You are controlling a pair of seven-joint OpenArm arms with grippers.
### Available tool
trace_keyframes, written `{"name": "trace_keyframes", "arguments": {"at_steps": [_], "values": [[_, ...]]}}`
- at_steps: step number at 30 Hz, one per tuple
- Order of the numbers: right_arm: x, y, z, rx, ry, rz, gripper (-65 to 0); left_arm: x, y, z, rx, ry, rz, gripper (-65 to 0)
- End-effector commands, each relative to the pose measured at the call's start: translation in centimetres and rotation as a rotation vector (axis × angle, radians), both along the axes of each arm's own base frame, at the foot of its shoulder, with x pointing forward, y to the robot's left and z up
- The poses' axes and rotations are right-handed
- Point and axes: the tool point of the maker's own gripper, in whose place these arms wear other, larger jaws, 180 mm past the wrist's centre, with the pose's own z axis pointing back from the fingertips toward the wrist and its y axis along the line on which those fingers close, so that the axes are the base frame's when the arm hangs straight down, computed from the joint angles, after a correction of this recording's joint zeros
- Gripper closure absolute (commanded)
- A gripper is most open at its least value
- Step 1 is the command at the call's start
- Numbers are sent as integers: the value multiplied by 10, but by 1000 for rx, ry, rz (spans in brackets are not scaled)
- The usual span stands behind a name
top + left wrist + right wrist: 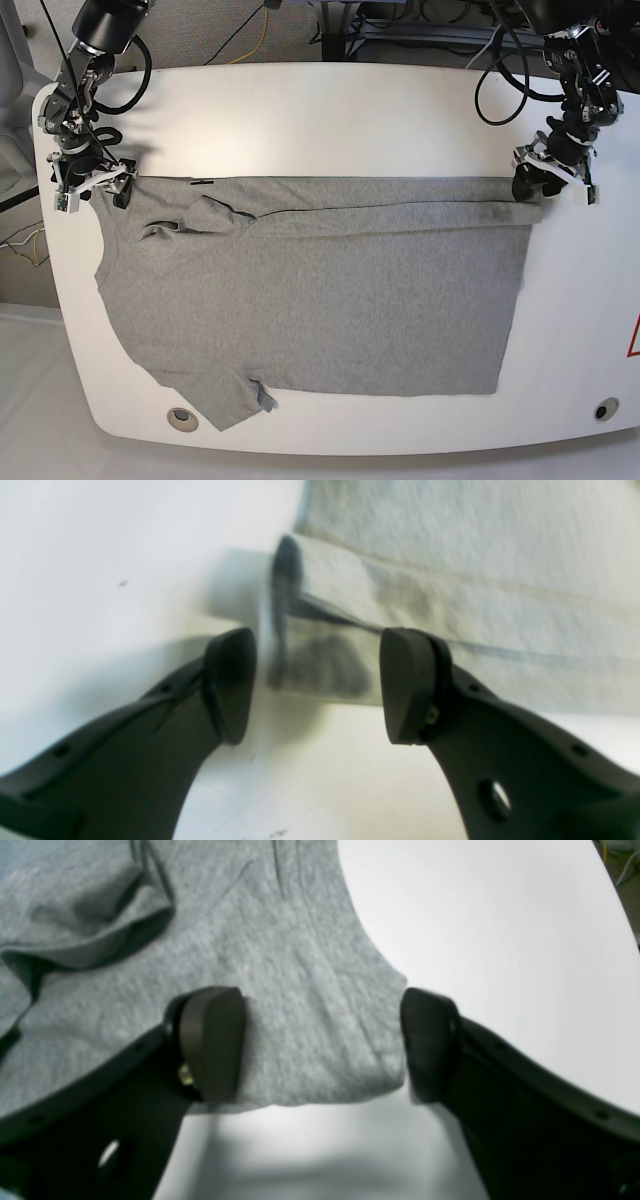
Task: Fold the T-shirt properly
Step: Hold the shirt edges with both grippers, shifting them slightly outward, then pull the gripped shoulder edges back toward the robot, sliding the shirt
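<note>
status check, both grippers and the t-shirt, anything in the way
Left gripper open, at a far corner of the T-shirt. Right gripper open, straddling the other far corner. T-shirt flat on the white table, far edge folded over. Nothing in the way.

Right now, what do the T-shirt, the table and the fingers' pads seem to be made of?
T-shirt: soft knit, probably cotton jersey; heathered grey flecks, limp creases, matte.
Table: hard, smooth white top, likely laminate or painted board; faint sheen, a few dark specks.
Pads: dark, matte, rounded, possibly rubber or moulded plastic; the fingers behind them look like black plastic with small holes.
</note>
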Motion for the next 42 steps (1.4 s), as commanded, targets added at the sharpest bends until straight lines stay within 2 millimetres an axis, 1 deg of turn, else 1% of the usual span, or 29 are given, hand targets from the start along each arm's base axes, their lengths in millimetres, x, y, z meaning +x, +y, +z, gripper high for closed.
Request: {"name": "trace_keyframes", "arguments": {"at_steps": [1,5,7,13,15,21,25,27,31,33,35,37,40,41,42], "values": [[5,-8,9,-11,-20,0,-474,11,9,23,18,-71,3,-369],[4,-7,8,-6,-17,-2,-475,12,10,26,22,-74,1,-369],[6,-5,9,2,-21,-1,-465,13,13,23,17,-67,6,-375],[6,-4,9,5,-21,0,-436,15,13,17,9,-53,10,-381],[6,-3,9,5,-21,2,-420,16,10,15,4,-49,6,-383],[7,0,8,3,-18,11,-432,14,-3,4,-13,-17,-24,-382],[8,1,8,5,-18,13,-436,15,-9,2,-20,-10,-40,-373],[9,4,6,14,-15,20,-444,17,-9,4,-29,-19,-39,-301],[10,7,5,20,-14,25,-431,19,-11,4,-31,-14,-41,-148],[10,7,5,20,-14,24,-406,19,-11,3,-35,-10,-40,-74],[10,8,4,17,-12,26,-356,19,-11,2,-35,-8,-38,-12],[10,5,6,-3,-9,26,-173,19,-11,1,-26,-12,-35,0],[10,4,6,-13,-5,28,-34,17,-11,0,-27,-9,-35,0],[10,4,7,-17,-4,28,0,17,-10,0,-26,-8,-35,0],[10,4,7,-18,-2,28,0,16,-10,0,-27,-7,-36,0]]}}
